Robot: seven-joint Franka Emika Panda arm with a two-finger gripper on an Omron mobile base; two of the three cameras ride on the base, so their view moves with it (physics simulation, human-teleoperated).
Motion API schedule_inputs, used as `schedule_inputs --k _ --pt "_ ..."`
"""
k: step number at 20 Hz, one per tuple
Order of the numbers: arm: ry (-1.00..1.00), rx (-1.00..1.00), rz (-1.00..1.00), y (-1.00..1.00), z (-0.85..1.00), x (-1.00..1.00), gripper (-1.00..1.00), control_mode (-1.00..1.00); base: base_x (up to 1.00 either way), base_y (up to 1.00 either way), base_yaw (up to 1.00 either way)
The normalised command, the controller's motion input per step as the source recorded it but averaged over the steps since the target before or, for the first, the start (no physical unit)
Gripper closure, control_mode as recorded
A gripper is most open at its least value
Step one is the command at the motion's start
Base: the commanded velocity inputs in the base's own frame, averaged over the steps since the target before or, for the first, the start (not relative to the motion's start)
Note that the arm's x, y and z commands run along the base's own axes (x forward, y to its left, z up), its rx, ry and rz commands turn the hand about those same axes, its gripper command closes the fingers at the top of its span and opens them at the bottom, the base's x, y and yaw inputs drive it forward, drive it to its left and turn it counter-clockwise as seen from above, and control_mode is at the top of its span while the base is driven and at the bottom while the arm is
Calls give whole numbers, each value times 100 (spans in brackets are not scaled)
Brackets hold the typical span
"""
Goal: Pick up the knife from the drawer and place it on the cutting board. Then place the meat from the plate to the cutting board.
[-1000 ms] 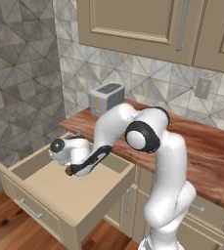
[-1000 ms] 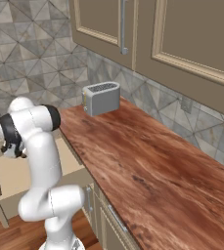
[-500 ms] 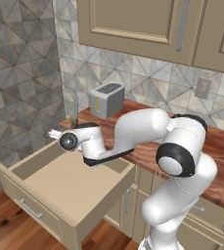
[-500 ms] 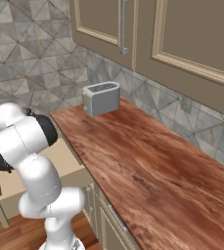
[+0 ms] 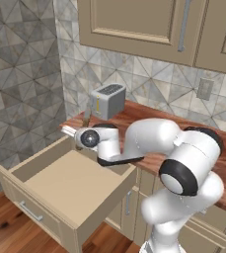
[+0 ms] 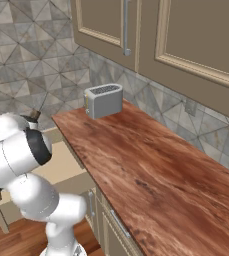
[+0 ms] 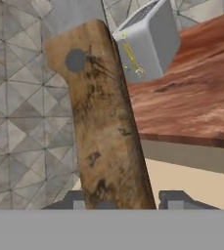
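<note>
Hand view, looking along the gripper (image 7: 128,199): the knife (image 7: 103,117) stands nearly upright between the two dark fingertips (image 7: 174,197), its brown wooden handle with a grey rivet taking up the middle of the picture and the grey blade running off the top edge. The jaws are closed narrowly on the handle's lower end. Behind the knife sit a grey toaster (image 7: 147,41), a reddish-brown wooden counter (image 7: 191,97) and a grey tiled wall (image 7: 20,122). From the left base view, the white arm reaches leftward, with the gripper (image 5: 75,132) held above the back edge of the open drawer (image 5: 70,185), close to the counter's left end. The knife (image 5: 86,117) rises from the hand, its blade pointing up just beside the toaster (image 5: 108,101). The drawer is pulled well out, showing its light tan interior. From the right base view, the knife's handle (image 6: 33,115) peeks above the arm's white shoulder, left of the counter (image 6: 146,170) and toaster (image 6: 104,100).
</note>
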Motion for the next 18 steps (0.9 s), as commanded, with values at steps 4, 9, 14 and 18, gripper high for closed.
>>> schedule_inputs --k 4,9,14,18 --pt "2 14 0 -26 0 0 100 -100 0 0 0" --pt "-1 0 0 0 6 -31 100 -100 0 0 0" --pt "-5 2 -1 0 16 -40 100 100 -59 -1 -14" --pt "0 0 0 0 0 0 100 100 -80 -24 -52"
